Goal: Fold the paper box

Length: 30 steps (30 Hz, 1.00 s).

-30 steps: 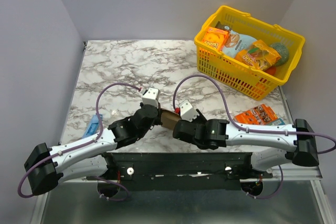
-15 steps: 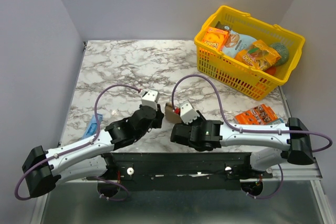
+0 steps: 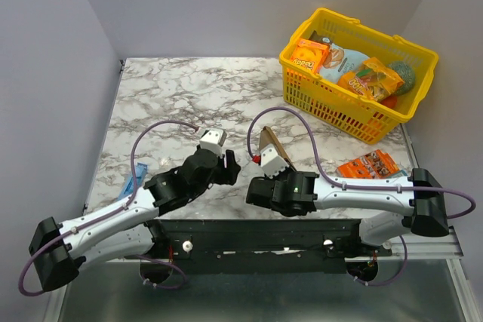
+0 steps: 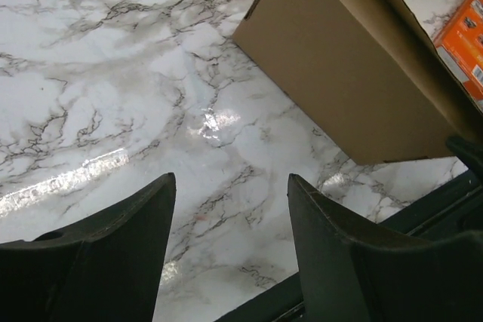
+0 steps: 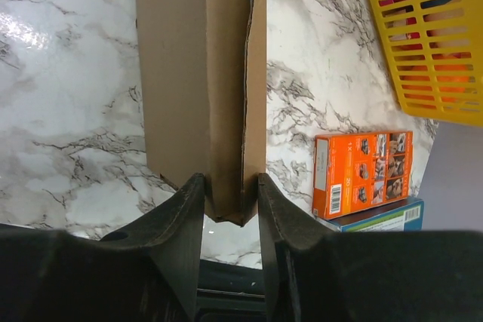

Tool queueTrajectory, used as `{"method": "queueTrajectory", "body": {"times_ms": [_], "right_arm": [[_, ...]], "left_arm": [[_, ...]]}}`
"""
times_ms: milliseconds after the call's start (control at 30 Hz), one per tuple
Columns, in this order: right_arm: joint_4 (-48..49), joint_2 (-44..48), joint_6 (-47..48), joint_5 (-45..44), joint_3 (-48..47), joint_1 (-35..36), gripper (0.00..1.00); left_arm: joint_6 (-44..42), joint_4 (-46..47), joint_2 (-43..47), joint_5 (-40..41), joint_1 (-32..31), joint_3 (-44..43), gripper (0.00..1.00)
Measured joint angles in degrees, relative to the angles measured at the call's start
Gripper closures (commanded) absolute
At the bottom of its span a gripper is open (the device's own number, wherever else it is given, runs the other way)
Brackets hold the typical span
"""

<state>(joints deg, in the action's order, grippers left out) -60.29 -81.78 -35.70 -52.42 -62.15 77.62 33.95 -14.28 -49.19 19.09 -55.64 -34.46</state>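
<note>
Marbled tabletop (image 3: pixel 189 96) carries one yellow basket (image 3: pixel 339 115) at the far right and one orange snack box (image 3: pixel 371 164) near the right arm. The right wrist view shows the right tool (image 5: pixel 226 186) clenched on the single paper box (image 5: pixel 200 73), near the tabletop's front edge. The left wrist view shows the left tool (image 4: pixel 230 186) spread and empty, with the box just beyond it.
</note>
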Motion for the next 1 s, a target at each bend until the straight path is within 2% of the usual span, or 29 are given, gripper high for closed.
{"method": "queueTrajectory", "body": {"times_ms": [100, 333, 600, 800, 1000], "right_arm": [[0.46, 0.11, 0.52, -0.04, 0.26, 0.0, 0.61], [2.38, 2.97, 2.19, 0.39, 2.36, 0.0, 0.61], [3.28, 3.17, 3.19, 0.81, 2.56, 0.0, 0.61], [3.69, 2.86, 3.74, 0.79, 2.56, 0.0, 0.61], [3.74, 2.64, 3.76, 0.79, 2.54, 0.0, 0.61]], "left_arm": [[-0.2, 2.75, -4.52, -4.04, 5.03, -1.62, 0.14], [1.07, 12.94, -13.7, -16.37, 18.58, -7.28, 0.07], [2.43, 23.1, -26.88, -26.69, 19.96, -16.5, 0.06], [3.06, 26.14, -32.98, -31.71, 19.96, -18.21, 0.12], [2.75, 27.61, -36.35, -33.38, 19.96, -18.25, 0.19]]}}
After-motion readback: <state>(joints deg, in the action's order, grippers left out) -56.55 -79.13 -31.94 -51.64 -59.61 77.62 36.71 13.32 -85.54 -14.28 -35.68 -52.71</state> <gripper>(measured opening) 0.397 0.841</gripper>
